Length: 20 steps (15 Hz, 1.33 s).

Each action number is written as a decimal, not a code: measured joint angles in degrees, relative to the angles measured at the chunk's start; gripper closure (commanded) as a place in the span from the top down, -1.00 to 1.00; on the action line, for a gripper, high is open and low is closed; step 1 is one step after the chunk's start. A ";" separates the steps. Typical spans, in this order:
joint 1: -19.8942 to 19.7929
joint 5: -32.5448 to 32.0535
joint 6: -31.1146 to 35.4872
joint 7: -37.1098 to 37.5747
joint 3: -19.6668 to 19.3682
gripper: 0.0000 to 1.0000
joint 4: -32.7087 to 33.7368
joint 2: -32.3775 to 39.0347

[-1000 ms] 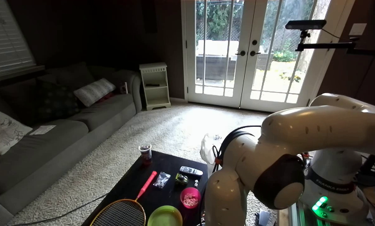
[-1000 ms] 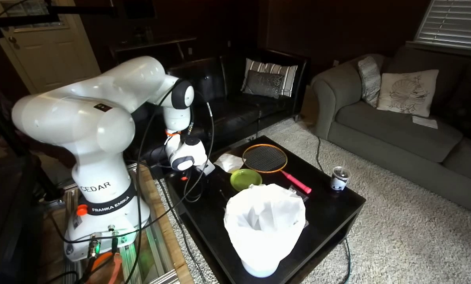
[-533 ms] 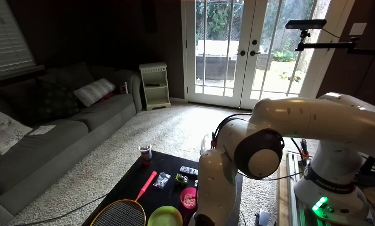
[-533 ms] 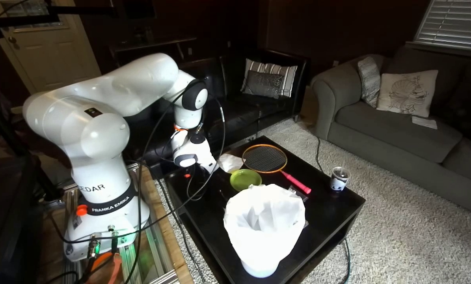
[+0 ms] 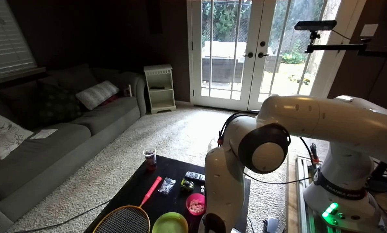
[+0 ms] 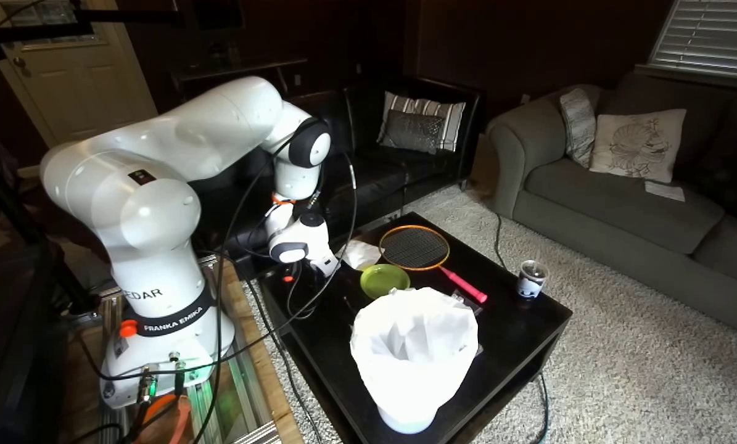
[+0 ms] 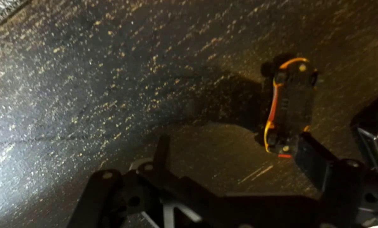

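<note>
Wrist view | gripper [image 7: 233,142]: spread wide | toy car [image 7: 293,104]: perhaps touching one fingertip [image 7: 313,162]

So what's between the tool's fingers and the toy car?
The wrist view shows bare dark tabletop between one finger and the toy car; the other finger overlaps its end, so any gap there is unclear.

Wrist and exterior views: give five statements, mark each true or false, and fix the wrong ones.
1. A toy car lies near the gripper in the wrist view. True.
2. The gripper is shut on the toy car. False: its jaws stand open.
3. The pink bowl holds pale pink pieces. True.
4. The racket handle is green. False: the racket handle is pink.
5. The cup stands on the sofa. False: the cup stands on the table.
</note>
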 measured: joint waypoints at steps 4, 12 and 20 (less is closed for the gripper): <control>0.15 -1.62 -2.63 0.01 0.63 1.00 -0.64 -0.12; 5.51 -1.66 -3.89 2.33 -2.47 1.00 -0.12 -0.13; 17.32 -1.55 -8.06 8.67 -10.76 1.00 3.42 -0.15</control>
